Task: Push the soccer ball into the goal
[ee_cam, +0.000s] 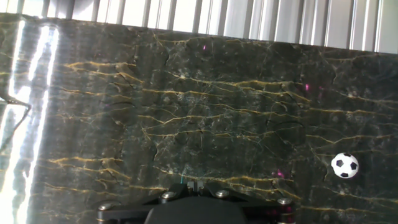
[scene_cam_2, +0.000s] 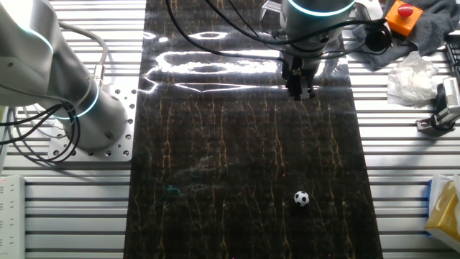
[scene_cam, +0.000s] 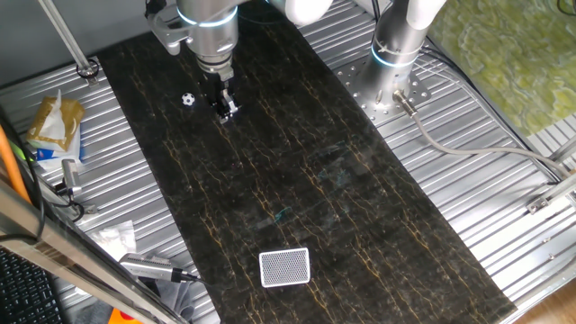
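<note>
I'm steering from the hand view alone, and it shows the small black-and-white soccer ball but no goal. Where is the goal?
Observer: One fixed view shows the white-framed goal with grey mesh netting at the opposite end of the dark gold-veined mat from the soccer ball.
Operator: Are the fingers behind the ball on that line?
Observer: No. The fingers stand off to the ball's side, with a clear gap and no contact.
</note>
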### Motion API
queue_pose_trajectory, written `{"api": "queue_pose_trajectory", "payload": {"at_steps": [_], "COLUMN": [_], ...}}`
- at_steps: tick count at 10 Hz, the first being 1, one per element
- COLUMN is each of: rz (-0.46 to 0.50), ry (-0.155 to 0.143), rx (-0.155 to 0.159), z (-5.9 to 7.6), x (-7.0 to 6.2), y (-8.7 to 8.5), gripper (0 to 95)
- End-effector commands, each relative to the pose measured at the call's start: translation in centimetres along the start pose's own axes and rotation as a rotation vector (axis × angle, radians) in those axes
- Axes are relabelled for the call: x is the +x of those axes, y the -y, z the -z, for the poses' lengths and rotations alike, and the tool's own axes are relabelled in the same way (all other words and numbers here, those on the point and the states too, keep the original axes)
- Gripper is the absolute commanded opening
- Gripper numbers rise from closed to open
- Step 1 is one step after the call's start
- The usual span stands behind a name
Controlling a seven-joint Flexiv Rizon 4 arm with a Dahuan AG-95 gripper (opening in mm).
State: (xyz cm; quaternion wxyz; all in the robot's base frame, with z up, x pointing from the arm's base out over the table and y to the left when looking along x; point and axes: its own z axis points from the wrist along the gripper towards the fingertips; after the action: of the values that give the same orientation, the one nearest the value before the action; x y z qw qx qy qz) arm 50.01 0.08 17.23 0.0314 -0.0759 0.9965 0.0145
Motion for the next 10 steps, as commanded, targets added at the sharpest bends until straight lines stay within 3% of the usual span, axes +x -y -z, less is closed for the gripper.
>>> {"api": "queue_pose_trajectory", "payload": {"at_steps": [1,10], "rz": [0.005,-0.003], "ry": [0.0,0.003], "rx": [0.001,-0.005], "z": [0.27,0.0], "x": [0.14,0.09], "y": [-0.09,0.27], "gripper": [0.0,0.0]}}
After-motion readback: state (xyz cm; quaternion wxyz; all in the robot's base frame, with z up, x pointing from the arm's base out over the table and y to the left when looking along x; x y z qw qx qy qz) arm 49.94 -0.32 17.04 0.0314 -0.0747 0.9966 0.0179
